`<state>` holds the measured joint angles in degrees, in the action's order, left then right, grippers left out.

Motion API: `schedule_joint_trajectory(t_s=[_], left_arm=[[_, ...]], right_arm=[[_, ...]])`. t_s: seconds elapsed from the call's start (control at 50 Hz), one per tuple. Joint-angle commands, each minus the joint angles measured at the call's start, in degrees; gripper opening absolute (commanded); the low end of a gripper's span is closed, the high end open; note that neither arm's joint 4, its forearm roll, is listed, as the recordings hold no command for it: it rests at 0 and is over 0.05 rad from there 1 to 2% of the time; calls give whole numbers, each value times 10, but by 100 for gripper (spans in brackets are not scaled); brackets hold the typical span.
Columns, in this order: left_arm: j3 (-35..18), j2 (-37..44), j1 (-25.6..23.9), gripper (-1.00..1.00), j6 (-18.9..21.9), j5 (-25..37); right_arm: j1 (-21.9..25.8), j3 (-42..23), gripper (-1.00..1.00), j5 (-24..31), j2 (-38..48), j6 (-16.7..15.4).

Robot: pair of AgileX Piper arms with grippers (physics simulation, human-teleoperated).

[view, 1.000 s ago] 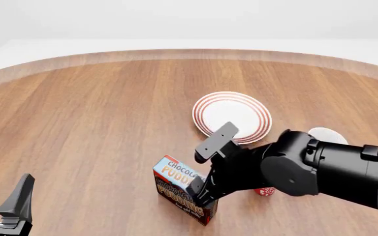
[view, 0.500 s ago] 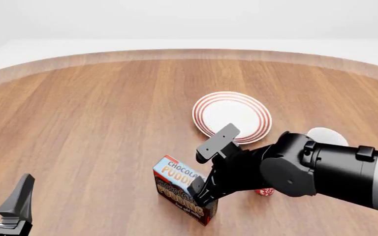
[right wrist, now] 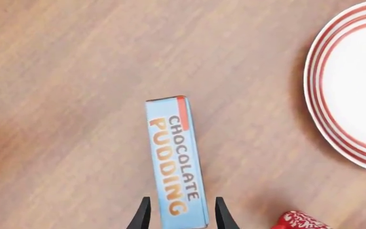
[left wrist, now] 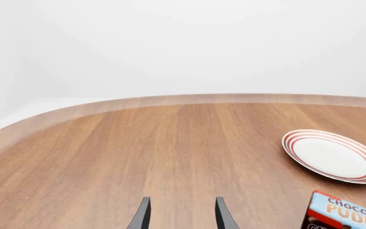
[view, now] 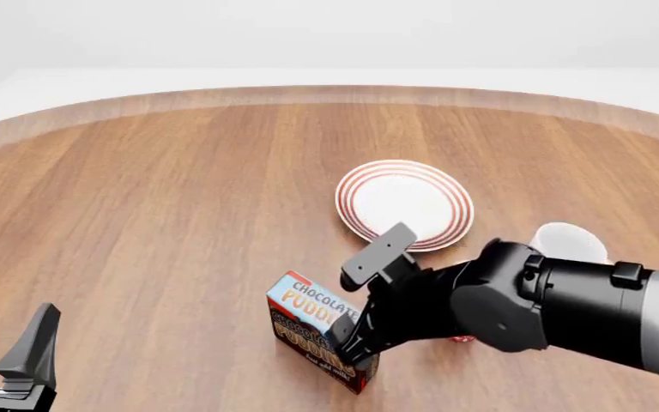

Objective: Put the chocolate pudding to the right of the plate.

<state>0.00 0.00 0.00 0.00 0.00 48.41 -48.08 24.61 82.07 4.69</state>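
- Chocolate pudding [view: 312,330]: small rectangular carton standing on its narrow long side on the desk [view: 158,197], near the front edge, just in front of and slightly left of the plate [view: 404,204]
- Long axis: horizontal, running from back-left to front-right in the front view
- Appearance: light blue top printed "CHOCOLATE PUDDING" in white and orange, dark brown front face, red edges
- Right hand [right wrist: 179,210]: above the carton's near end, fingers spread, one on each side of the narrow top; contact cannot be told
- Left hand [left wrist: 181,217]: fingers spread, holding nothing, at the desk's front-left corner, well apart from the carton
- Red patterned mug [right wrist: 300,221]: just beside the right hand, mostly hidden
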Motion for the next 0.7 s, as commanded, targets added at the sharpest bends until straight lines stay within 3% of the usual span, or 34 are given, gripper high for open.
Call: schedule_joint_trajectory(t_s=[0.02, 0.7], left_arm=[[0, 0, 0, 100, 0, 0], [0, 0, 0, 100, 0, 0]], right_arm=[[4, 6, 100, -14, 8, 8], [9, 27, 100, -42, 20, 26]])
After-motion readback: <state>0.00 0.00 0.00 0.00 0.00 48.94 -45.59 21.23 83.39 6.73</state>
